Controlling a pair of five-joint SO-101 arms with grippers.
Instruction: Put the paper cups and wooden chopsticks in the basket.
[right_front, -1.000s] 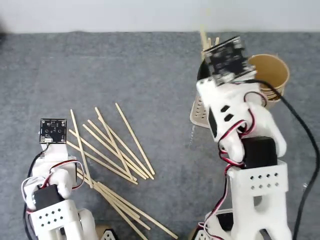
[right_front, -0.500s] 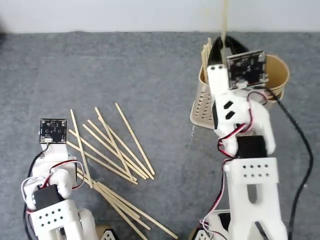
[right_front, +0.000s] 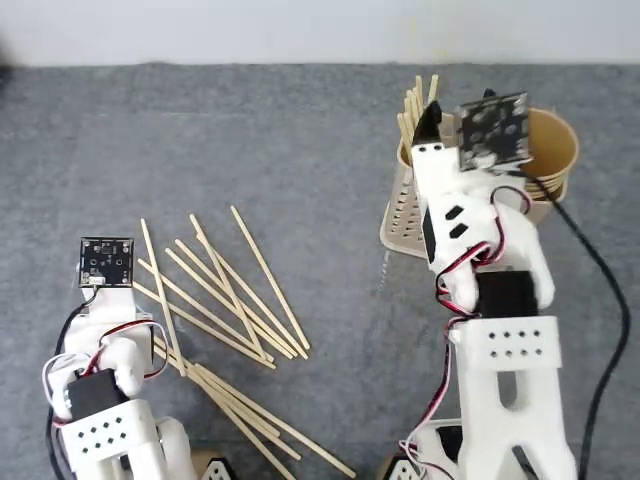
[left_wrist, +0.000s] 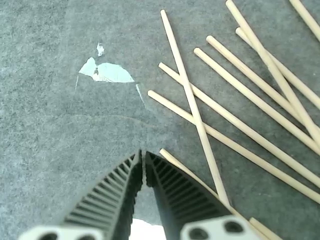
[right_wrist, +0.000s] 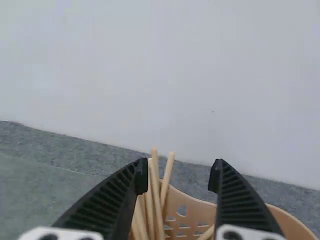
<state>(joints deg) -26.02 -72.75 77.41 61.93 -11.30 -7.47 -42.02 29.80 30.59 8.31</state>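
R claw (right_wrist: 179, 175) let go; chopstick (right_front: 432, 90) dropped into basket (right_front: 400, 215).

Pale bare-wood chopsticks (right_front: 270, 279) lie on matt grey felt-like cloth (right_front: 250, 130); the perforated basket (right_front: 400, 215) looks smooth plastic.

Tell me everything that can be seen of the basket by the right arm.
The basket is beige, plastic by its look, its walls pierced with rows of small holes. It stands upright on the grey mat. Several wooden chopsticks stand in it, rising above its rim. The right arm covers much of it, and the open right gripper hangs over it. Brown paper cups are stacked in it too.
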